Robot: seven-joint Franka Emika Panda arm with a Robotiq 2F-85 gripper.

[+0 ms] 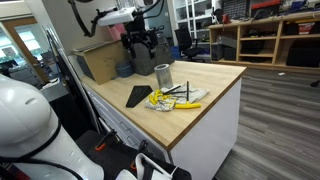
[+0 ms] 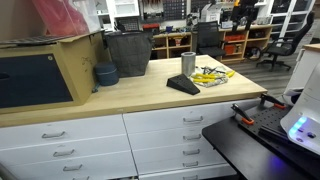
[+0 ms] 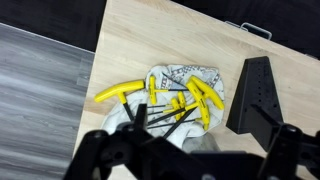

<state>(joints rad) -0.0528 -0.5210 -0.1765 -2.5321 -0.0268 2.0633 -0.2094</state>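
Observation:
My gripper (image 1: pixel 141 45) hangs open and empty high above a wooden worktop (image 1: pixel 215 78). In the wrist view its dark fingers (image 3: pixel 95 152) spread wide along the bottom edge, gripper (image 3: pixel 190 168) with nothing between them. Below and ahead lies a white patterned cloth (image 3: pixel 180 78) with several yellow T-handled hex keys (image 3: pixel 125 91) scattered on it, also seen as yellow tools (image 1: pixel 178 97) (image 2: pixel 210 74). A black wedge-shaped stand (image 3: pixel 258 95) (image 1: pixel 138 96) (image 2: pixel 183 86) lies beside the cloth. A metal cup (image 1: pixel 163 74) (image 2: pixel 188 63) stands upright near them.
A cardboard box (image 1: pixel 100 60) (image 2: pixel 45 72) and a blue-grey bowl (image 1: pixel 124 70) (image 2: pixel 105 74) sit at the back of the top. The worktop's edge (image 3: pixel 92 90) drops to grey floor. Drawers (image 2: pixel 190 135) run below; shelving and office chairs stand behind.

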